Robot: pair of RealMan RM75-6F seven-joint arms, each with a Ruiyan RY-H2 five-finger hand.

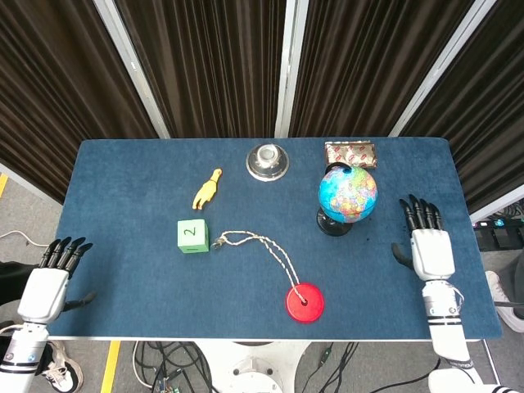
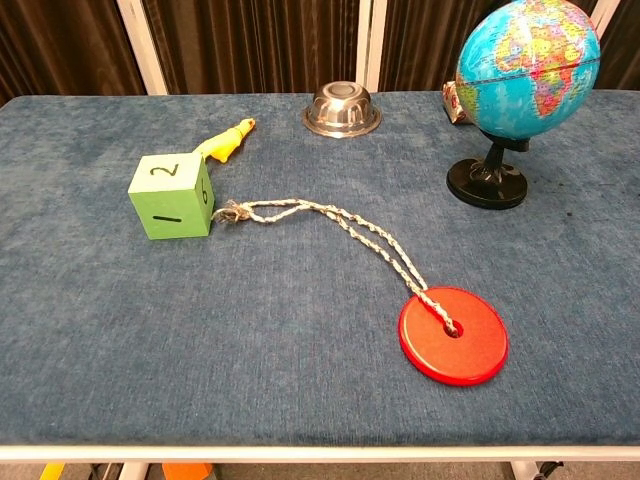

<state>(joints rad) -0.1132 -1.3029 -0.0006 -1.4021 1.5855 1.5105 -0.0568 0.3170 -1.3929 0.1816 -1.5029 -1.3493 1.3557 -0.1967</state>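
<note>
Standing upright on its black base toward the bench's far right, the globe is sitting just in front of a foil packet, beside a steel bowl. Hovering well right of it, the right hand is spreading its fingers, holding nothing. Off the near-left edge, the left hand is hanging flat, fingers extended. A green cube, yellow toy chicken and roped red disc are lying between.

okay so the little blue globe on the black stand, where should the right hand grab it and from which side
Probably around the blue globe itself, coming in from its right: the ball stands upright on a thin stem and small black base, and the open right hand sits on that side. The foil packet lies behind it, so avoid approaching from the back.
</note>
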